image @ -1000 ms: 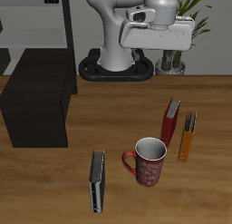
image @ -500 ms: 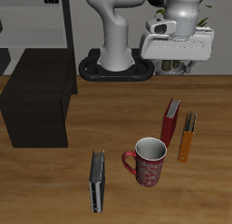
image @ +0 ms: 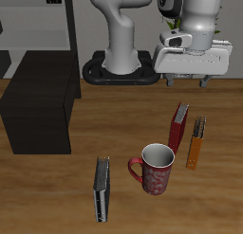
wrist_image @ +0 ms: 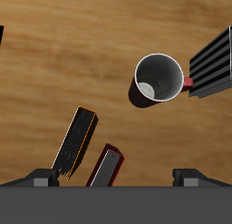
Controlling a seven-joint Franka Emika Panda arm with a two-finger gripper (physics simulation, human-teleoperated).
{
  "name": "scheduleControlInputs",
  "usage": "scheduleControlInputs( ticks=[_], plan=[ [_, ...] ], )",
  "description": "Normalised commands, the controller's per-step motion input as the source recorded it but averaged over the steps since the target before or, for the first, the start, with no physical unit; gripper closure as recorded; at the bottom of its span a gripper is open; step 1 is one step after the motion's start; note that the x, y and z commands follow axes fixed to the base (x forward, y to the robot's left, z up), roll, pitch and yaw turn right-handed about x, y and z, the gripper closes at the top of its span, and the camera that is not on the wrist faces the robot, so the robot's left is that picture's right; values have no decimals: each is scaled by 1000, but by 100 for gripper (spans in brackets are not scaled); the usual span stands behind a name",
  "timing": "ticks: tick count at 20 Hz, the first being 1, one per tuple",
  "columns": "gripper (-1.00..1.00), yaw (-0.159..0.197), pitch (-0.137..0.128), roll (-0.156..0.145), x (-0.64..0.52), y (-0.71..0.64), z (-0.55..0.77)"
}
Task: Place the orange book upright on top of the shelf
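Observation:
The orange book [image: 196, 143] stands on edge on the wooden table beside the dark red book [image: 178, 127], near the mug. It also shows in the wrist view [wrist_image: 75, 141], with the dark red book [wrist_image: 106, 167] next to it. My gripper [image: 190, 81] hangs above the table, behind and above both books, with its fingers [wrist_image: 41, 177] spread wide and nothing between them. The black shelf [image: 38, 100] sits at the far side of the table from the books, its flat top bare.
A red patterned mug [image: 154, 169] stands in front of the books, also in the wrist view [wrist_image: 159, 79]. A black-and-grey book [image: 102, 189] stands nearer the front edge. A grey open rack [image: 43, 25] rises behind the shelf. A potted plant [image: 180, 63] stands behind the gripper.
My gripper has moved sideways away from the robot base and come lower, toward the spot above the two books. The objects on the table have not moved.

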Motion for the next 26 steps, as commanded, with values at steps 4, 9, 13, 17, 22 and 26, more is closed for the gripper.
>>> scheduleControlInputs(
  ticks=[4,9,13,17,22,26],
  plan=[
    [-100,-10,0,12,55,171,-306],
    [-100,-18,7,-13,-1,119,-221],
    [-100,-31,-8,15,-30,138,-141],
    [-100,-31,-28,21,92,146,-186],
    [-100,-4,5,2,125,81,-192],
    [-100,-20,16,0,96,102,-105]
  ],
)
